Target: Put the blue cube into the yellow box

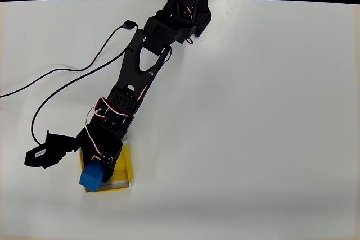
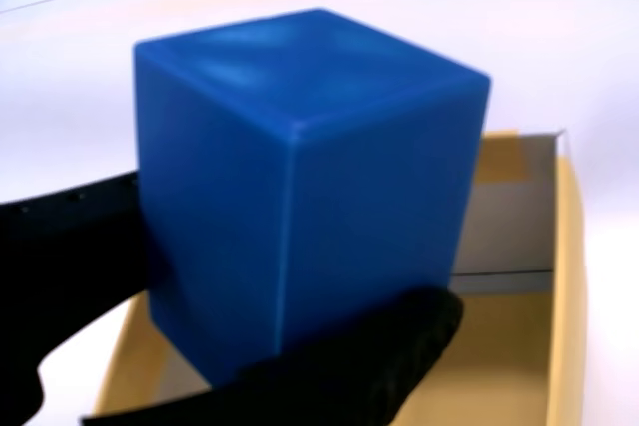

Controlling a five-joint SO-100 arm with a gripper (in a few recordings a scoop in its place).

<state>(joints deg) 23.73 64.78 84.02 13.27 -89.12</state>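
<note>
And here is the gripper (image 1: 97, 168) at the lower left of the overhead view, clamped on the blue cube (image 1: 91, 177), black fingers pressing it from either side. In the wrist view the grasp is plain: the cube (image 2: 305, 187) sits big and close, one dark finger (image 2: 70, 246) along its left face, the other finger (image 2: 369, 356) curling under its lower right edge. The cube is held, tilted a little, with a corner edge turned toward the camera.

Right below it lies the yellow box (image 1: 125, 164). From above, the cube overlaps the box's left portion and near-left corner; whether it touches the floor or hangs above it, I cannot tell. In the wrist view the box (image 2: 564, 276) opens behind and beneath the cube, yellow side at right, pale inner wall at the back.

Out from the gripper, the black arm (image 1: 138, 71) stretches up and right across the white table (image 1: 253, 111) to its base at the top edge. A black cable (image 1: 73, 70) loops over the table on the left.
</note>
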